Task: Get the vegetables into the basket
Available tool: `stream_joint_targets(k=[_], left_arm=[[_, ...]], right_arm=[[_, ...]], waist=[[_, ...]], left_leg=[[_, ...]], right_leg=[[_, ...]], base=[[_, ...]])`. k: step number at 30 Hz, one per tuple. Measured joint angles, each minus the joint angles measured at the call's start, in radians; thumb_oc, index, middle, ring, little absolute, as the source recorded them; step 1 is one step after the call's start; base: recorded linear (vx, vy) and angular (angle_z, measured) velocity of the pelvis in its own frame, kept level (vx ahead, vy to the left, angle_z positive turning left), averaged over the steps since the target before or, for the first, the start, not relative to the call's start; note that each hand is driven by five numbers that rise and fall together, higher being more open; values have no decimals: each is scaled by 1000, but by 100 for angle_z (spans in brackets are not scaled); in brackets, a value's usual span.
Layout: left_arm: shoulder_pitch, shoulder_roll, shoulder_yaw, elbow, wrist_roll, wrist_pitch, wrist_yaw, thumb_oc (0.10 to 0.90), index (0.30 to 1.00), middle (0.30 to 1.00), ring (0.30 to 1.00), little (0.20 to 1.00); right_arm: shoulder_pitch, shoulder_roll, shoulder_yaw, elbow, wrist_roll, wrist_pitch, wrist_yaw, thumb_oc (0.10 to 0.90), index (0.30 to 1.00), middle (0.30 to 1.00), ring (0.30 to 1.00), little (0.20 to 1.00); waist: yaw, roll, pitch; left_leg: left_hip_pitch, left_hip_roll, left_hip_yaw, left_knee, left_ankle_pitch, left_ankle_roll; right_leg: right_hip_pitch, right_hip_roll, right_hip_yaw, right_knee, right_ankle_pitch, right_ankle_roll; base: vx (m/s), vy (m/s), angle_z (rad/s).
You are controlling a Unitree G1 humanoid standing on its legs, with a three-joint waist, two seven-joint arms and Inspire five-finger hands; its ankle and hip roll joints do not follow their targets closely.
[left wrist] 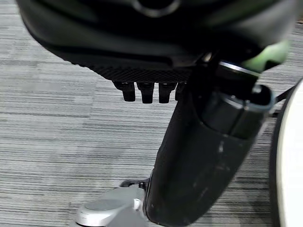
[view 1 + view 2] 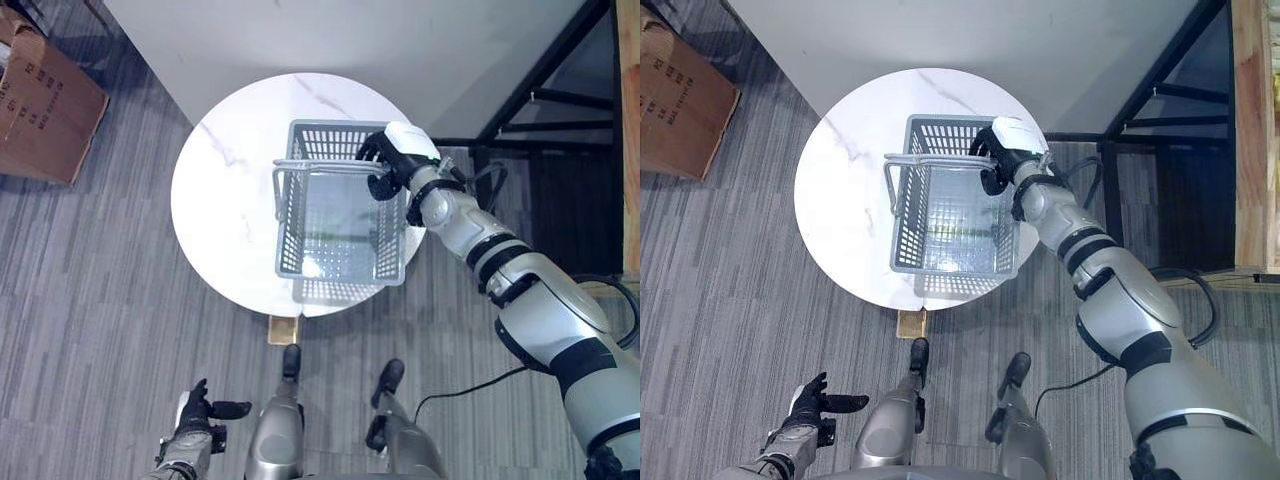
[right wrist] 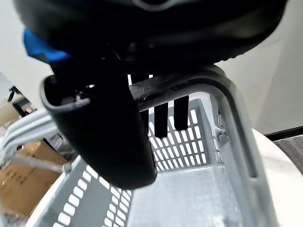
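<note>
Left eye view: grey plastic basket (image 2: 340, 215) sits on the round white marble table (image 2: 225, 200) at centre frame, toward the table's right edge. Right hand (image 2: 392, 160) at the basket's upper right corner, fingers starting to close round the raised handle (image 2: 320, 167); right wrist view shows them still open. Left hand (image 2: 198, 410) low at bottom left over grey carpet (image 2: 90, 300), fingers relaxed, holding nothing. Cardboard box (image 2: 40, 100) upper left.

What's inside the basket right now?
No vegetables visible in the grey basket: just its bare floor. The right hand, closing on the handle, covers one top corner.
</note>
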Motion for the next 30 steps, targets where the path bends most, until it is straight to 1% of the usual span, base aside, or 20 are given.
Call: stream_joint_targets(k=[3,5,6,7,8,9,10,11,12,13,14,16,18,19,21,23,26,27,28,30], left_arm=[[-17,-2,-5,-6,0,-1,0,900,1000,1000,1000,1000],[-12,-4,-4,-2,1,7,-1,900,1000,1000,1000,1000],[-10,-4,-2,-2,4,12,-2,900,1000,1000,1000,1000],[-7,-4,6,-1,10,15,-3,900,1000,1000,1000,1000],[-4,-4,18,-2,11,17,-7,900,1000,1000,1000,1000],[4,-4,27,-3,12,20,-9,900,1000,1000,1000,1000],[7,-4,53,-6,16,27,-17,900,1000,1000,1000,1000],[16,1,77,-18,31,31,-19,900,1000,1000,1000,1000],[33,9,80,-24,32,33,-19,900,1000,1000,1000,1000],[31,9,95,-26,41,42,-33,900,1000,1000,1000,1000],[34,11,97,-29,52,42,-38,900,1000,1000,1000,1000],[64,15,97,-40,60,45,-48,900,1000,1000,1000,1000],[82,15,96,-38,92,50,-68,900,1000,1000,1000,1000],[85,13,96,-39,94,51,-73,900,1000,1000,1000,1000],[93,11,96,-40,94,53,-85,900,1000,1000,1000,1000],[104,7,97,-39,109,54,-88,900,1000,1000,1000,1000],[134,2,119,-38,121,56,-92,900,1000,1000,1000,1000],[135,-1,126,-39,122,58,-98,900,1000,1000,1000,1000],[144,-2,131,-39,122,57,-109,900,1000,1000,1000,1000],[142,-8,131,-43,122,57,-111,900,1000,1000,1000,1000]], right_arm=[[8,25,-1,31,0,3,3,400,300,300,300,300],[39,3,0,-7,-5,7,19,400,300,300,300,300],[52,-35,13,-84,-8,14,31,400,300,300,300,300],[66,-93,26,-201,-9,20,44,400,300,300,300,300],[83,-157,48,-324,-10,23,60,400,300,300,300,300],[105,-205,54,-438,-10,16,64,400,300,300,300,300],[131,-266,55,-565,-13,17,77,400,300,300,300,300],[171,-342,55,-700,-19,-3,85,400,300,300,300,300],[190,-348,55,-741,-20,-12,85,400,300,300,300,300],[233,-410,49,-821,-20,-30,109,400,300,300,300,300],[265,-450,43,-868,-20,-37,120,400,300,300,300,300],[337,-460,12,-901,-9,-62,149,400,300,300,300,300],[369,-484,12,-910,-6,-83,185,400,300,300,300,300],[384,-501,12,-911,-6,-83,196,400,300,300,300,300],[399,-544,12,-912,-6,-83,222,400,300,300,300,300],[413,-615,15,-957,-7,-86,246,400,300,300,300,300],[448,-678,5,-1012,-7,-110,248,400,300,300,300,300],[480,-705,-20,-1041,-7,-118,253,400,300,300,300,300],[506,-713,-39,-1051,-8,-131,257,400,300,300,300,300],[544,-713,-71,-1054,-9,-137,259,400,300,300,300,300]], waist=[[-10,-1,-1],[-16,-4,-2],[-22,-6,-3],[-34,-9,-5],[-34,-11,-6],[-44,-17,-10],[-66,-25,-14],[-75,-38,-22],[-91,-51,-30],[-120,-55,-33],[-120,-56,-34],[-144,-56,-50],[-168,-48,-56],[-177,-43,-59],[-182,-32,-66],[-188,-18,-74],[-204,-10,-87],[-208,-7,-89],[-210,-4,-94],[-221,-2,-100]], left_leg=[[4,-2,2,8,2,1],[23,-3,6,6,3,1],[31,-4,7,3,3,1],[40,-4,9,1,3,1],[52,-4,18,-6,3,2],[72,-4,35,-12,3,2],[86,-3,38,-17,3,2],[95,-2,51,-23,3,2],[105,-1,60,-25,3,2],[123,0,60,-29,3,2],[135,0,66,-30,3,1],[157,1,92,-30,-3,2],[170,0,113,-31,-4,3],[172,1,116,-31,-4,3],[177,2,133,-31,-5,3],[183,3,146,-31,-7,5],[198,7,162,-31,-10,6],[201,8,164,-31,-10,6],[205,9,167,-31,-11,7],[206,11,168,-31,-11,7]], right_leg=[[5,-3,6,0,7,-2],[20,-4,10,0,8,-1],[23,-4,15,0,9,0],[27,-4,18,0,9,0],[32,-3,27,0,9,1],[40,-3,42,0,9,1],[49,-2,45,0,9,1],[50,0,53,0,9,1],[51,1,64,0,9,1],[67,2,65,0,9,2],[74,2,71,0,9,2],[82,4,94,0,8,4],[81,5,116,0,10,10],[81,6,120,0,11,9],[76,9,135,-1,14,9],[73,11,148,-1,16,9],[77,17,163,-1,17,9],[79,18,164,-1,17,8],[81,21,169,0,22,2],[83,22,168,0,19,5]], base=[[-3,9,-1],[-15,29,-6],[-14,28,-10],[-3,19,-16],[4,8,-27],[-2,-4,-27],[6,-7,-26],[23,-16,-24],[40,-6,-20],[38,-5,-17],[28,1,-15],[19,-4,-33],[15,-8,-32],[26,-11,-19],[34,-17,-19],[34,-22,-20],[39,-22,-16],[39,-10,-13],[46,-17,-8],[15,-7,-2]])
